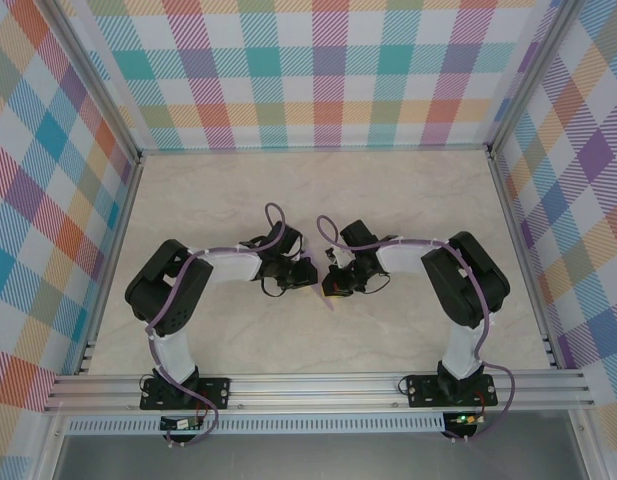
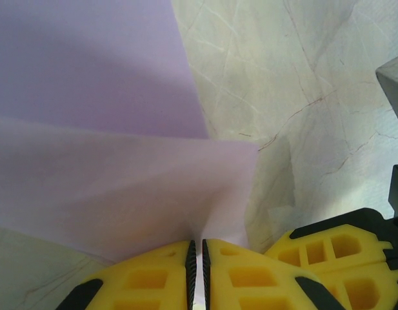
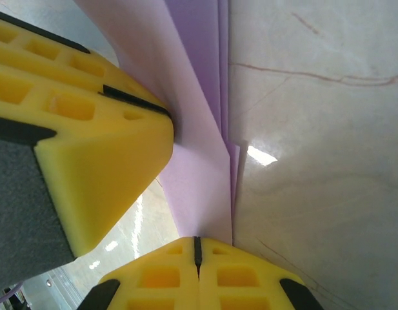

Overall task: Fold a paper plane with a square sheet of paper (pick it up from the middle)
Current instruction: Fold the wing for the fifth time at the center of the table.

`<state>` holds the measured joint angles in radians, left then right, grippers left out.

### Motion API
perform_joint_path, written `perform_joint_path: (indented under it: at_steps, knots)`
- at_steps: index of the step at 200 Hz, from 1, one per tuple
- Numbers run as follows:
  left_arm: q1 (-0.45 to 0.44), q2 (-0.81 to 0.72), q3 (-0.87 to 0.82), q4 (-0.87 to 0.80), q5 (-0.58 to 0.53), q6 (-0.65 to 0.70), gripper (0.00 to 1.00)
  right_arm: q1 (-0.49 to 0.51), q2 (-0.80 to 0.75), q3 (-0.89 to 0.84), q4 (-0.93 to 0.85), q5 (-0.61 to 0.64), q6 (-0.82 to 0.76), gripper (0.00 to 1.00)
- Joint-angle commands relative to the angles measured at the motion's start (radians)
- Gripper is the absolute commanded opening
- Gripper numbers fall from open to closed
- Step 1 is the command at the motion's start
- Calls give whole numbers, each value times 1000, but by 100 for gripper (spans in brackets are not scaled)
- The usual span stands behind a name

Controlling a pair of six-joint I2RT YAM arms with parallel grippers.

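Left gripper (image 2: 197, 253) slightly open at creased paper (image 2: 121, 187) fanning out ahead of its fingertips; right gripper (image 3: 197, 245) pinches the same paper.

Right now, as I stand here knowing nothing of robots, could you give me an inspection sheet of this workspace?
Surface: pale marbled tabletop, bare around the arms.
Job's things: lavender sheet of paper, folded into layers, lying on the table under both grippers.
Clutter: nothing seen.
Grippers: left gripper is slightly open at the paper and right gripper is shut on the paper's edge, close together at mid-table.
Cables: purple cables run along both arms.
Surroundings: plaid walls, aluminium frame rail.
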<state>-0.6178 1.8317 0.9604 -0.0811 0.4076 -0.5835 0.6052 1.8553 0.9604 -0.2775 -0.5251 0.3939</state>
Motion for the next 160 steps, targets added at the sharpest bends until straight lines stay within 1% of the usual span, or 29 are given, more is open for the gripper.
perform_joint_path:
  at_steps: [1, 44, 160]
  knots:
    - [47, 42, 23, -28, -102, 56, 15, 4, 99, -51, -127, 205, -38, 1]
    - [93, 39, 30, -31, -104, 79, 15, 4, 113, -54, -135, 224, -44, 1]
    - [227, 104, 87, -59, -72, 179, 15, 4, 122, -67, -135, 234, -47, 1]
